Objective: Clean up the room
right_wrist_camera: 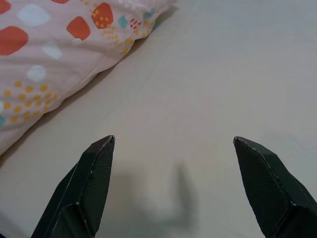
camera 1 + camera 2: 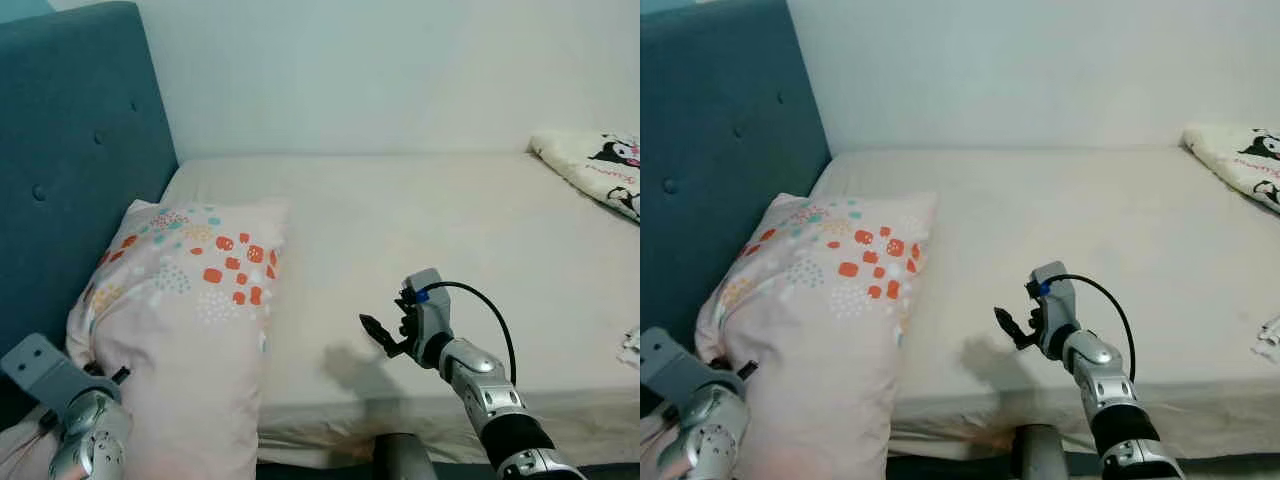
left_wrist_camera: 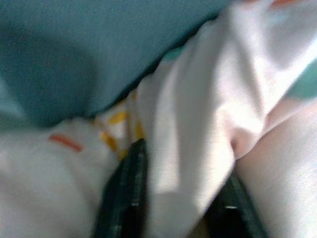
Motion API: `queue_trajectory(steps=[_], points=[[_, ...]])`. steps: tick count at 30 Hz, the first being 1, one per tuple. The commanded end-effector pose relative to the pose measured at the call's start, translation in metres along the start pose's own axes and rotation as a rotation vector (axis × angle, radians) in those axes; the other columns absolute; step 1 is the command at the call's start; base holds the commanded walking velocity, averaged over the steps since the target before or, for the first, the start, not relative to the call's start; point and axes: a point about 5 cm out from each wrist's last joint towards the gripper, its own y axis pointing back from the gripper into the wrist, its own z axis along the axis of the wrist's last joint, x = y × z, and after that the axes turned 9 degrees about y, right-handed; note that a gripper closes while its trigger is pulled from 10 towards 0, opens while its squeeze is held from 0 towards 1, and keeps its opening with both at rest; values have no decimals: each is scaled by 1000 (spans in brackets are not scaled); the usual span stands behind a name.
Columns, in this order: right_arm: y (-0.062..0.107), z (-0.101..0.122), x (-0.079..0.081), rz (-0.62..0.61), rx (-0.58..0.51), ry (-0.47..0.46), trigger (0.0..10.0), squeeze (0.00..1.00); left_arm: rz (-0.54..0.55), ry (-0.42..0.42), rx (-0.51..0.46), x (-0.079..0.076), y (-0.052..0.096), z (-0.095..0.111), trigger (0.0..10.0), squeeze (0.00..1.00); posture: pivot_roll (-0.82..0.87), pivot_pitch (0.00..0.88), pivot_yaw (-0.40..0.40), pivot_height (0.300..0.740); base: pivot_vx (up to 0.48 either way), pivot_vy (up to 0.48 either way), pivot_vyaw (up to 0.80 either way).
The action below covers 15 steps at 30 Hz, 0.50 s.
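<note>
- The step in hand is judged to be the placing of the spotted pillow (image 2: 185, 310), which is laid flat on the bed (image 2: 450, 230) alongside the blue headboard (image 2: 70, 160).
- A fold at the pillow's near corner, on the side toward the headboard, is clamped by the left tool (image 3: 173, 198); cloth is seen pinched between its two black fingers (image 3: 124, 193) in the left wrist view.
- The right tool (image 2: 385, 335) is held over bare mattress beside the pillow, on the side away from the headboard, with its fingers spread wide and nothing between them.
- The next move, as a judgement, calls for the fold to be let go once the pillow is settled squarely against the headboard (a pull while the cloth is pinched could drag it off the bed edge).
- A folded cartoon-print blanket (image 2: 600, 165) is seen at the bed's far end from the headboard, and is likely to be dealt with later.
- The grip on the cloth is shown by the left wrist view alone in close detail; from the head cameras the left wrist is seen at the pillow's corner, but the fingers are mostly hidden by the tool's own body.
- The gap between the right tool and the pillow's edge is made plain in the right wrist view, while the whole bed is laid out in the eye views.
</note>
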Motion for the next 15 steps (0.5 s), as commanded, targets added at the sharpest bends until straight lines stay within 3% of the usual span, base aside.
queue_trajectory(steps=[1, 3, 4, 5, 6, 7, 8, 9, 10, 11, 12, 13, 15], points=[[2, -2, 0, -6, 5, -8, 10000, 0, -50, -28, -8, -8, -2, 5, 10000, 1000, 32, 0, -5, 540, 0, 0, 0], [3, -3, -1, -13, 6, -13, 10000, 0, -276, -245, -151, -30, -6, 45, 10000, 1000, 37, 0, -10, 540, 0, 0, 0], [3, -3, -1, -13, 6, -13, 10000, 0, -276, -245, -151, -30, -6, 45, 10000, 1000, 37, 0, -10, 540, 0, 0, 0], [3, -3, -1, -15, 8, -14, 10000, 0, -406, -394, -215, -42, -3, 59, 10000, 1000, 38, 0, -10, 540, 0, 0, 0], [3, -3, -1, -15, 8, -14, 10000, 0, -406, -394, -215, -42, -3, 59, 10000, 1000, 38, 0, -10, 540, 0, 0, 0], [3, -3, -1, -14, 9, -14, 10000, 0, -550, -571, -250, -53, 1, 69, 10000, 1000, 39, 0, -11, 540, 0, 0, 0], [3, -3, -1, -13, 10, -12, 10000, 0, -704, -714, -236, -61, 8, 75, 10000, 1000, 39, 0, -11, 540, 0, 0, 0], [3, -3, -1, -13, 10, -12, 10000, 0, -704, -714, -236, -61, 8, 75, 10000, 1000, 39, 0, -11, 540, 0, 0, 0], [2, -3, -1, -13, 11, -11, 10000, 0, -868, -903, -203, -63, 17, 78, 10000, 1000, 40, 0, -11, 540, 0, 0, 0], [2, -3, -1, -13, 11, -11, 10000, 0, -868, -903, -203, -63, 17, 78, 10000, 1000, 40, 0, -11, 540, 0, 0, 0], [3, -3, -2, -14, 11, -10, 10000, 0, -1101, -1169, -96, -57, 37, 77, 10000, 1000, 39, 0, -11, 540, 0, 0, 0], [3, -3, -2, -14, 11, -10, 10000, 0, -1101, -1169, -96, -57, 37, 77, 10000, 1000, 39, 0, -11, 540, 0, 0, 0], [3, -3, -2, -16, 12, -10, 10000, 0, -1205, -1261, -7, -51, 50, 75, 10000, 1000, 39, 0, -12, 540, 0, 0, 0]])
